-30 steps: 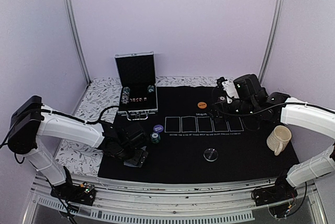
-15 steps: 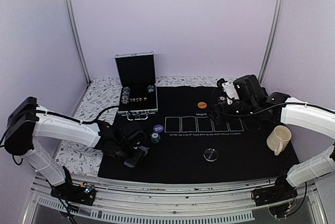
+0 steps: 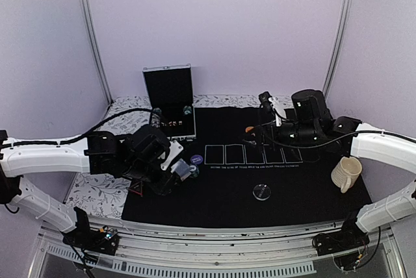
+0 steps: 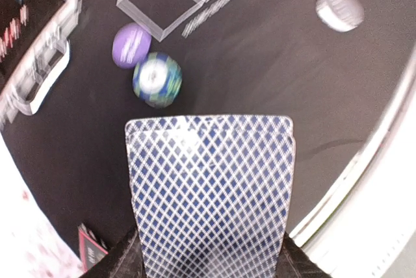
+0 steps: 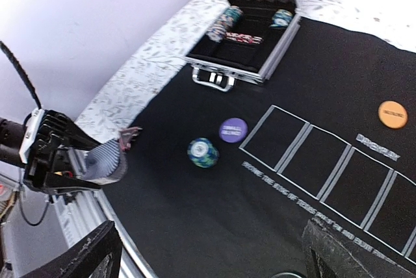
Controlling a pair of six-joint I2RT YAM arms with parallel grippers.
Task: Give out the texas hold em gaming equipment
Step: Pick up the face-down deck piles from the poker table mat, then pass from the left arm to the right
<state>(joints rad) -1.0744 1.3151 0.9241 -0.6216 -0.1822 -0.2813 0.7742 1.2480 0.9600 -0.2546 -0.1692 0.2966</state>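
Lifted off the mat (image 3: 299, 190) since before, left claw (image 3: 174, 173) clenches playing cards (image 4: 208, 187); right claw (image 5: 208, 252) spread wide, released.

Pale lilac walls (image 3: 214, 25) on three sides, plain and matte. Two slim metal poles stand at the back corners: L pole (image 3: 90, 31) and R pole (image 3: 339, 31) as seen from the top view, both leaning outward twd the top. The table is covered w/ a white cloth (image 3: 123, 117) printed w/ a grey leaf pattern, and the cloth shows along the far edge and the L side. A black mat (image 3: 305, 190) lies over most of it, w/ five white rectangles in a row and a line of small white text under them. Along the near edge runs a silver metal rail (image 3: 221, 242), across the full width. Light is soft and even w/ a lilac cast, shadows faint.
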